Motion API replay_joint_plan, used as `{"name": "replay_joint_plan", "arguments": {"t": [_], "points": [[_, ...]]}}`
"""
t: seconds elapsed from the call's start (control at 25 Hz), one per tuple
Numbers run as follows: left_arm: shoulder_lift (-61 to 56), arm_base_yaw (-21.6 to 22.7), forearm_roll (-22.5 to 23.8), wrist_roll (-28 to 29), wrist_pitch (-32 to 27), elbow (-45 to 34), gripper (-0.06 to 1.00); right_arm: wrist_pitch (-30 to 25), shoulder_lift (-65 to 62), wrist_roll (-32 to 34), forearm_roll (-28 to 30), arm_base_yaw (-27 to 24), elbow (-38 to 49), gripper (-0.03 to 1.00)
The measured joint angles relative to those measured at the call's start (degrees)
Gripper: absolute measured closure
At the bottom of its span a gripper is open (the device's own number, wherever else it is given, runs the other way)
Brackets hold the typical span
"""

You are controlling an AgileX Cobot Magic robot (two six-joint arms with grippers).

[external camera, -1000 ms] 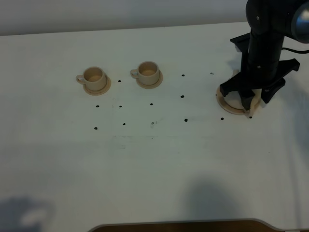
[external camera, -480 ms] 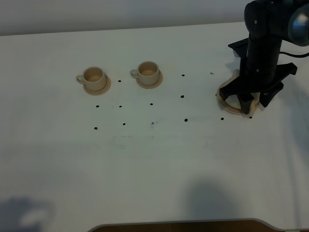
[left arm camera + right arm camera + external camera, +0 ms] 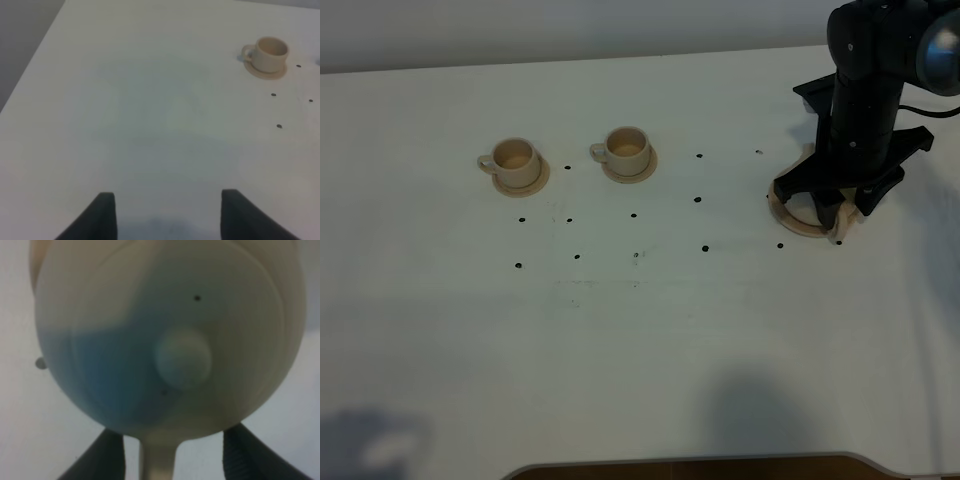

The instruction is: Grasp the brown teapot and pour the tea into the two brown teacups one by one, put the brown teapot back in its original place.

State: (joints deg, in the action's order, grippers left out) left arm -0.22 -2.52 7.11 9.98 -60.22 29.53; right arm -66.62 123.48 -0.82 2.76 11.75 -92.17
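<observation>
Seen from above at the right end of the bench, the right claw (image 3: pixel 172 432) has shifted slightly over the brown teapot (image 3: pixel 170 335) on its wide saucer (image 3: pixel 788 216), jaws still wide astride the handle and barely narrowing, so the grasp looks imminent, the two teacups (image 3: pixel 515 158) (image 3: pixel 627 148) waiting.

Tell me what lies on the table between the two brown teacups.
Bare white table with one small black dot, nothing else, between one teacup and the other teacup. The exterior high view shows it.
</observation>
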Motion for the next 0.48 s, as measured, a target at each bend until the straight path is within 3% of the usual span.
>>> {"name": "replay_joint_plan", "arguments": {"t": [0.48], "points": [[0.0, 0.0, 0.0, 0.0, 0.0, 0.0, 0.45, 0.13, 0.0, -0.2, -0.01, -0.04, 0.0, 0.63]]}}
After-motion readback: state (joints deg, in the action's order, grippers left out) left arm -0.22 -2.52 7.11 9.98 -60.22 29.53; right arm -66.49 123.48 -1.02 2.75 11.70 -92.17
